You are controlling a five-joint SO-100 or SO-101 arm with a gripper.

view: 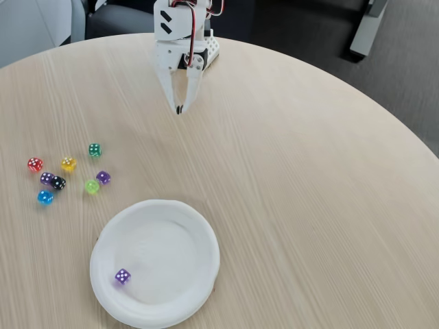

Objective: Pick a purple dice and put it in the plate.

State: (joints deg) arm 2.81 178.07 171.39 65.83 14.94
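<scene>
Round pale-wood counter (309, 171), dark floor beyond its far edge. White arm at the far side, pincer (180, 108) pointing down, tips together, nothing held, well apart from every object. Plate (199, 240) near the front edge; the purple dice (123, 276) lies inside it, toward the lower left of the well. Judgement: placement looks done. Loose cluster of dice to the left of the plate includes another purple one (103, 177), untouched; nothing further appears required unless repeats are wanted.
</scene>
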